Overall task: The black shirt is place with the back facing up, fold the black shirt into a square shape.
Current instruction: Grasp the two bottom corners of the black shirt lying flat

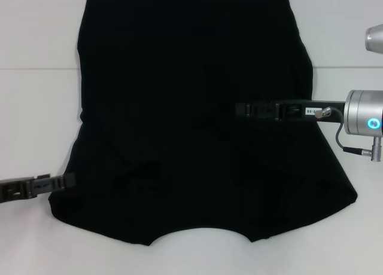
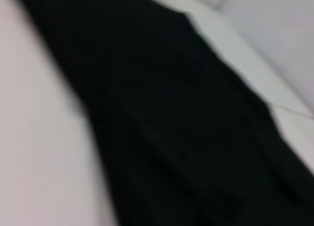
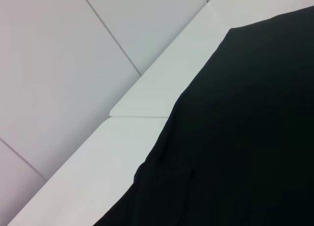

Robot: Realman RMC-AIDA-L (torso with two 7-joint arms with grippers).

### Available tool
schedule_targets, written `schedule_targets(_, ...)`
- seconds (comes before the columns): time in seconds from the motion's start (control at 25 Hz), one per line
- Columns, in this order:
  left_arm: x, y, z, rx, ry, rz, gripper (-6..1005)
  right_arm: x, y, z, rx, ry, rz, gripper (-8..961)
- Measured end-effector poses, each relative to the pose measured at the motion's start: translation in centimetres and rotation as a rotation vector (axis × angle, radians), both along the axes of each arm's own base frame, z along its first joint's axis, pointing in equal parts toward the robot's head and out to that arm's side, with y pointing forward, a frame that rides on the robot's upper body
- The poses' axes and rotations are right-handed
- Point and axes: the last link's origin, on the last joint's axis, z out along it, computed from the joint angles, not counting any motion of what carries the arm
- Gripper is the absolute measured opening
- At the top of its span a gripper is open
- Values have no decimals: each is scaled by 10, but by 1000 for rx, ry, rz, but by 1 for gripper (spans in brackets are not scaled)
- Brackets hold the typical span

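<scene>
The black shirt (image 1: 197,119) lies spread flat on the white table (image 1: 36,107), covering most of its middle, with the curved neckline edge nearest the robot and both sleeves spread out. The left gripper (image 1: 66,180) sits at the shirt's near left corner; whether it pinches the fabric I cannot tell. The right gripper (image 1: 242,110) reaches over the shirt's middle from the right; its finger state cannot be told either.
</scene>
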Motion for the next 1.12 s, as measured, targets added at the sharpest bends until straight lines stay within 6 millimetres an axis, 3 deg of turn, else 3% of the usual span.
schedule_targets(0.12,-7,2,-1,-1,25,64,880,1,0,0,0,1,-2,741)
schedule_targets(0.64,-6,2,-13,-78,74,56,860,3,0,3,-1,1,-7,736)
schedule_targets(1.08,-10,4,-11,-61,91,81,630,6,-2,5,-1,-1,-14,733)
schedule_targets(1.12,-10,4,-11,-61,92,82,549,7,-2,5,-2,-2,-15,732)
